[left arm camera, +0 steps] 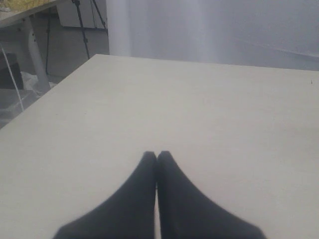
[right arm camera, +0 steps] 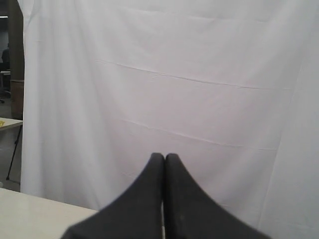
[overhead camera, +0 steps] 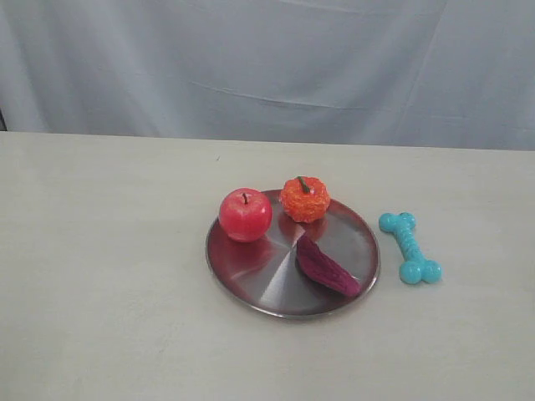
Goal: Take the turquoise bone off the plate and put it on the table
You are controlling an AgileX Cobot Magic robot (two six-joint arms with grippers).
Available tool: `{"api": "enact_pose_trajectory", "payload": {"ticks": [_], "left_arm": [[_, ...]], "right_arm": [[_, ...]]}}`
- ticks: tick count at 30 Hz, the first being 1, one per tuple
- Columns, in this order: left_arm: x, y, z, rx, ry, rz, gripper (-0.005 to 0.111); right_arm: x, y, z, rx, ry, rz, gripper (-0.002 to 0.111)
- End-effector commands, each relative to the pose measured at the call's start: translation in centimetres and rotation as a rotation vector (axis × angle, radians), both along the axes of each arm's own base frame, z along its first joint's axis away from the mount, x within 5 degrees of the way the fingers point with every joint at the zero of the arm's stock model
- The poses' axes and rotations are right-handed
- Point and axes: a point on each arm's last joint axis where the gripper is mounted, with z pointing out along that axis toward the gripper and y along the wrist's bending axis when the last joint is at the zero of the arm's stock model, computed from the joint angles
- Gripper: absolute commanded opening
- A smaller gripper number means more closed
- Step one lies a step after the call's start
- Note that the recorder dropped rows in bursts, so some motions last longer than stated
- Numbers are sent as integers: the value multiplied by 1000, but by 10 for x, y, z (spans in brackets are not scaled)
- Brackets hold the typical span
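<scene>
Cream-beige table (overhead camera: pixel 100 276) fills the lower two-thirds of the exterior view, with a pale draped curtain (overhead camera: pixel 267 58) behind it. Just right of centre lies the shiny steel plate (overhead camera: pixel 251 280). A red apple (overhead camera: pixel 245 215) stands on its rear left part. An orange mini pumpkin (overhead camera: pixel 304 199) sits at the far rim, close beside the apple, and a dark magenta wedge (overhead camera: pixel 328 266) lies on the right half.

Further right, off the plate and on the bare table, the turquoise bone (overhead camera: pixel 410 247) lies at an angle. A strip of tabletop shows between it and the rim, its nearest neighbour.

The left wrist view shows the left gripper (left arm camera: pixel 157 155) above bare tabletop, black fingers pressed together with nothing between them. The right wrist view shows the right gripper (right arm camera: pixel 164 157) facing the curtain, fingers likewise together and empty.
</scene>
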Motion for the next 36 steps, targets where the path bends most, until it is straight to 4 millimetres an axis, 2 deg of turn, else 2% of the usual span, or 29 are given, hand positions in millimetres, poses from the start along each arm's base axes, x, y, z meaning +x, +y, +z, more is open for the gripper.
{"api": "enact_pose_trajectory", "payload": {"ticks": [1,6,10,15,20,24,30,36], "left_arm": [[0,0,0,0,-4,3,0],[0,0,0,0,-4,3,0],[0,0,0,0,-4,3,0],[0,0,0,0,-4,3,0],[0,0,0,0,-4,3,0],[0,0,0,0,-4,3,0],[0,0,0,0,-4,3,0],[0,0,0,0,-4,3,0]], "right_arm": [[-1,0,-1,2,-2,2,-1],[-2,0,0,2,-6,2,-1],[-11,-2,2,-3,-43,-46,-1],[-39,-3,9,2,-166,-172,-1],[-66,-2,3,60,-190,-331,-1],[-73,-1,-4,65,-187,-372,-1],[-52,-2,-34,34,-175,-295,-1],[-31,1,-90,12,-186,-168,-1]]}}
